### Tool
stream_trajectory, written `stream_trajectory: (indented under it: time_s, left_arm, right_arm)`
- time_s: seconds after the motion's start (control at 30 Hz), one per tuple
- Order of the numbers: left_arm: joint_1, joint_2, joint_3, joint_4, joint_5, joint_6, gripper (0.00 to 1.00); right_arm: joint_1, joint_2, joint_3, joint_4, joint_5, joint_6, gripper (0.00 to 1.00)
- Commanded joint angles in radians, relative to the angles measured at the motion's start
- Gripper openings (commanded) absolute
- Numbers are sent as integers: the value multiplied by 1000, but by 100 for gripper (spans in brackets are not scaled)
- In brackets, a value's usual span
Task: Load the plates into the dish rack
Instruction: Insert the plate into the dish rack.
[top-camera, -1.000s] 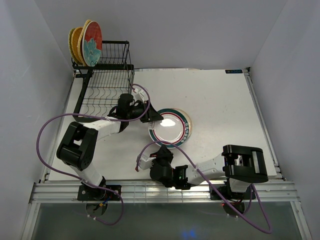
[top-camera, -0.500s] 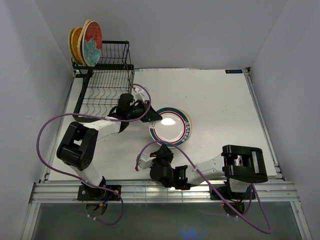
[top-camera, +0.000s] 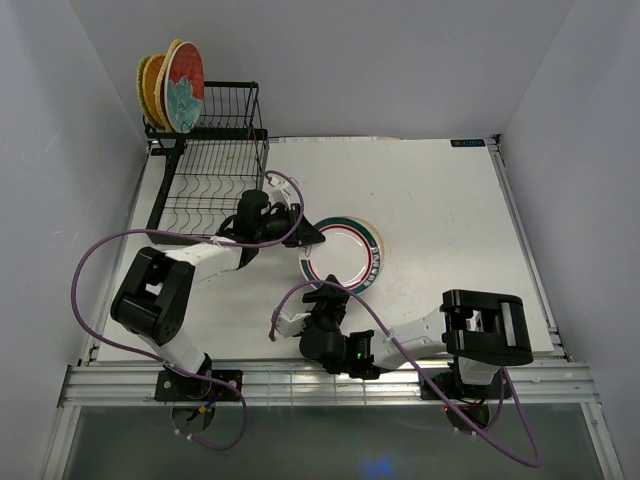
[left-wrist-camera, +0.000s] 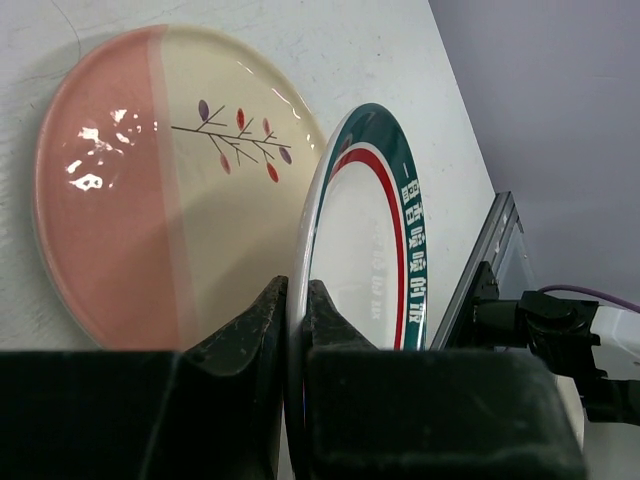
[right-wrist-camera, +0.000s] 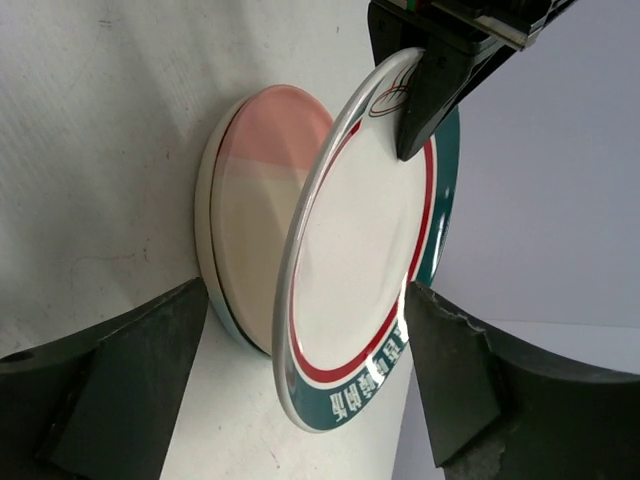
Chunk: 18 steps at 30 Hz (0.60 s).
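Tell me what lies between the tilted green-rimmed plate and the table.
The pink-and-white plate lies flat under the green-rimmed plate, which the left gripper grips; the left wrist view shows it.

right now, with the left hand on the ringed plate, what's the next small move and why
Probably lift the left hand a little, raising the green-rimmed plate higher above the pink-and-white plate. It is shut on the rim, the plate is tilted only a little, and the right hand stands open around it, not gripping.
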Motion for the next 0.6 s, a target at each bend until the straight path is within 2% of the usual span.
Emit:
stream_trajectory:
  time_s: [0.0,0.13,0.27,0.47,0.57]
  left_arm:
    - [-3,-87,-4,44,-26,7,0]
    - [-4,-109,-13,42,-70,22,0]
    - [-1,-144,-24,42,-126,38,0]
    - [0,-170,-39,42,-213,56,0]
    - [0,-182,-44,42,-250,67,0]
  right_arm:
    - [1,-40,12,69,16,6,89]
    - [12,-100,-12,69,-21,33,95]
    - [18,-195,-38,-14,-113,134,98]
    - [19,-385,-104,-28,-223,211,98]
    - [16,-541,-150,-32,-280,266,97]
